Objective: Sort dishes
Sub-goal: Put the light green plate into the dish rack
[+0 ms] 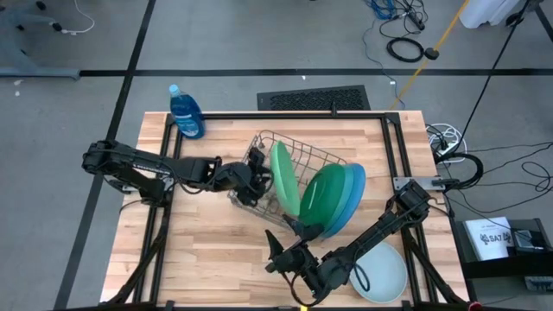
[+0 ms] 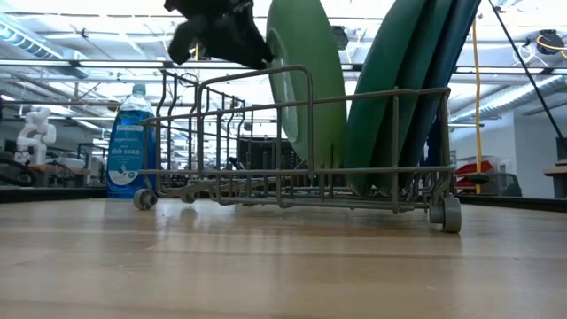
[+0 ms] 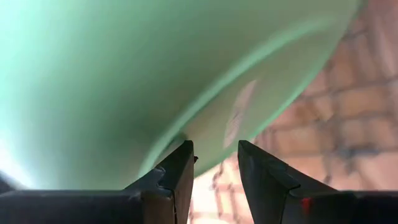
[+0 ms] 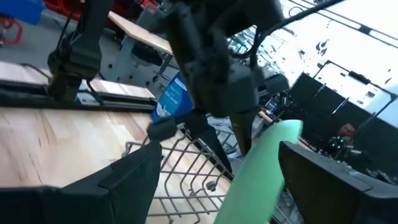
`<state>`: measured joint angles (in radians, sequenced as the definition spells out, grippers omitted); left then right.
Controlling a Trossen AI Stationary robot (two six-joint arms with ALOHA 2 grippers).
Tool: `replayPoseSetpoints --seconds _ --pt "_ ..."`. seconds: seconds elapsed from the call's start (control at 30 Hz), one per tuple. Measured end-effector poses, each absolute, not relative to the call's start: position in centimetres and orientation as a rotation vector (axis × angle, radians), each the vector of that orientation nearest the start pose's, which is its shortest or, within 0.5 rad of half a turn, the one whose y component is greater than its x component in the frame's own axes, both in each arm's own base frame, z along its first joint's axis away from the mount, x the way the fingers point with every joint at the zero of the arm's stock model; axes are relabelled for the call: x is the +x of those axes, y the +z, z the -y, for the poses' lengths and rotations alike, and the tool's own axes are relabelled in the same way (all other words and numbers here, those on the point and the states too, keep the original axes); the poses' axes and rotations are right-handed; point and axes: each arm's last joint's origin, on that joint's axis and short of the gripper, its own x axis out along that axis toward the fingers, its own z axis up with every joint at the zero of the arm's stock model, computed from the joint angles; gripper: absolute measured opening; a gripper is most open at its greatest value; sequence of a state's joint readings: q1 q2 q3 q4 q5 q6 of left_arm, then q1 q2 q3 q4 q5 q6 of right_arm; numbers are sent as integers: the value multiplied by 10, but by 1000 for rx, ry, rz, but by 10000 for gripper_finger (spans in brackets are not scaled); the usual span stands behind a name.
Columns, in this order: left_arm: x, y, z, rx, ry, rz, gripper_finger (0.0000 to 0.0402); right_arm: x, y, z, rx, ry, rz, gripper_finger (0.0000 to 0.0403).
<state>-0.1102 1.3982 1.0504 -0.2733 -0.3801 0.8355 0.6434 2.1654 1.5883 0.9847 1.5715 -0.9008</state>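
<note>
A grey wire rack [image 2: 292, 186] stands mid-table. A light green plate [image 1: 283, 177] stands on edge in it. A dark green plate [image 1: 324, 200], a teal plate [image 1: 344, 207] and a blue plate [image 1: 357, 183] lean together at its right end. My left gripper [image 1: 262, 177] reaches from the table's left to the light green plate's upper rim and is part open. My right gripper [image 1: 281, 250] hovers open at the rack's near side with nothing between its fingers. A pale mint plate [image 1: 384, 272] lies flat at the near right. My left gripper is just off the light green plate's rim [image 3: 208, 134] with nothing between its two fingertips, on the plate's upper left side. It comes from the table's left, slanting down. The plate [image 2: 310, 80] stands nearly upright, its lower edge [image 2: 310, 173] down among the rack's wires.
A blue soap bottle [image 1: 186, 112] stands at the table's far left corner. A black frame [image 1: 285, 115] runs round the table. There is bare wood near the front left. My right arm lies over the near right, beside the mint plate.
</note>
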Motion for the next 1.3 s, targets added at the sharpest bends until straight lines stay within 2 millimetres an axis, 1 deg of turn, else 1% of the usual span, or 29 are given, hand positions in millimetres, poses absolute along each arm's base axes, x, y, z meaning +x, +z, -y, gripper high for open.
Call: replayPoseSetpoints --seconds 0.17,0.27,0.4,0.47,0.53,0.63,0.77,0.83,0.9,1.0,1.07,1.17,1.23,1.3 --pt "303 283 6 963 61 -714 127 389 273 -256 -450 -909 -226 313" --pt "304 288 1 978 46 -696 127 388 277 -255 -447 -909 -224 313" --pt "310 301 2 990 -16 -586 127 388 277 -255 -453 -909 -227 312" --pt "313 309 4 974 -68 -507 127 389 279 -253 -455 -913 -229 312" --pt "317 312 7 947 -127 -447 127 388 283 -250 -446 -917 -226 312" --pt "326 304 10 924 -201 -433 127 385 295 -247 -439 -919 -222 312" --pt "338 284 12 915 -260 -481 127 376 316 -241 -406 -921 -205 312" --pt "341 274 16 918 -288 -522 127 372 327 -237 -378 -924 -191 312" --pt "341 272 22 933 -285 -544 127 368 337 -233 -355 -927 -180 312" --pt "334 280 30 966 -242 -555 127 362 351 -228 -324 -932 -165 312" --pt "327 290 30 981 -185 -540 127 358 360 -225 -307 -933 -156 312" --pt "316 310 17 979 -53 -527 127 353 369 -221 -289 -935 -148 312" --pt "307 322 5 922 12 -510 127 351 375 -215 -275 -943 -141 312" --pt "297 332 -4 840 32 -488 127 351 382 -207 -243 -961 -127 312"
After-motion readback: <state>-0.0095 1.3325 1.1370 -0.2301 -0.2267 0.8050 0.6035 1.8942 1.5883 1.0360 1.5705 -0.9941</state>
